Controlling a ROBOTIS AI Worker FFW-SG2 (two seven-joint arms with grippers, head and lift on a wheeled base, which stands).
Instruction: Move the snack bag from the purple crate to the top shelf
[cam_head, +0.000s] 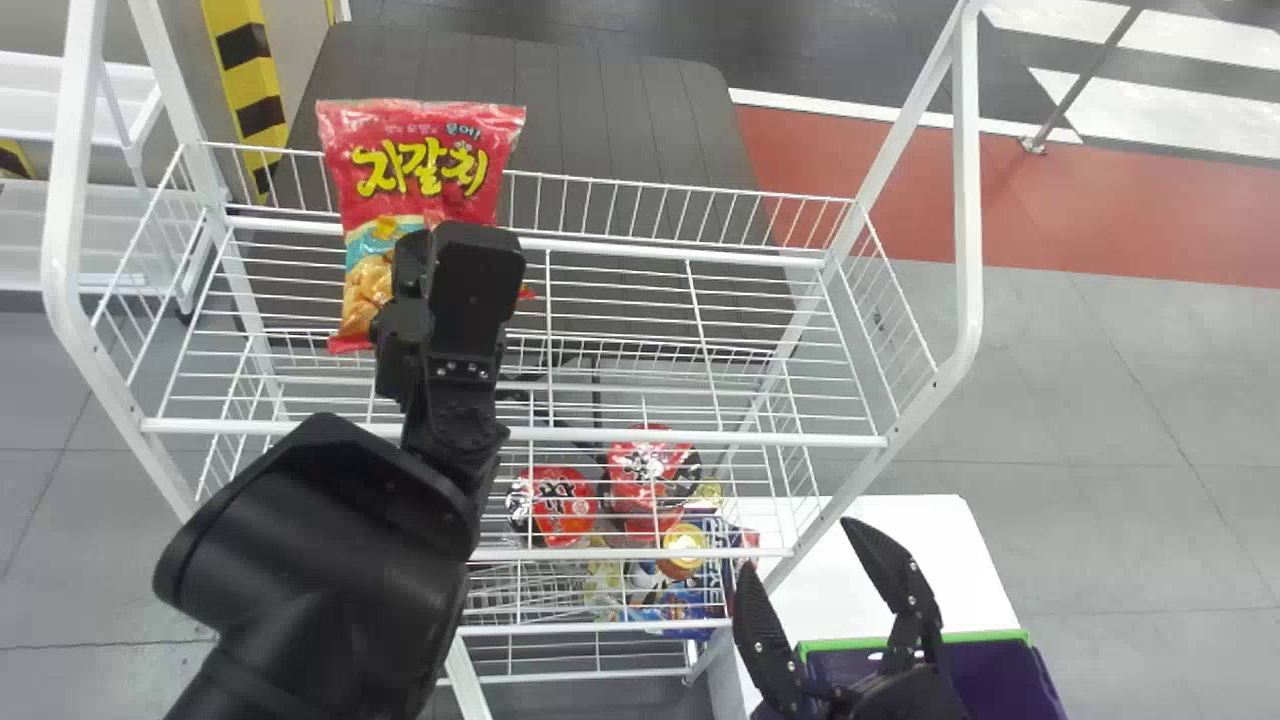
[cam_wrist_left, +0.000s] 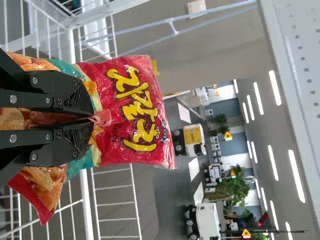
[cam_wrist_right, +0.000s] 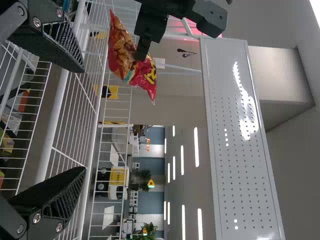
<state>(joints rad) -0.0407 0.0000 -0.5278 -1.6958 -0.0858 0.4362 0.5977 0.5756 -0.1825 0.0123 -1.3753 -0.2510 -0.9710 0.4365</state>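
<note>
At the rack's left end in the head view, my left gripper (cam_head: 465, 275) holds the red snack bag (cam_head: 430, 165) over the top shelf (cam_head: 620, 437). The left wrist view has that gripper (cam_wrist_left: 90, 116) shut on a pinched fold in the middle of the snack bag (cam_wrist_left: 132, 137); whether the bag touches the wires I cannot tell. My right gripper (cam_head: 800, 548) is open and empty, low at the rack's right front corner by the purple crate (cam_head: 985, 637). In the right wrist view this gripper (cam_wrist_right: 82, 120) has its fingers wide apart, with the snack bag (cam_wrist_right: 122, 55) farther off.
Wire walls and white posts (cam_head: 968, 180) frame the top shelf. Red packages (cam_head: 550, 505) and other goods stand on a lower level. A white table (cam_head: 920, 560) lies to the right, beside the crate. A perforated white panel (cam_wrist_right: 240, 150) appears in the right wrist view.
</note>
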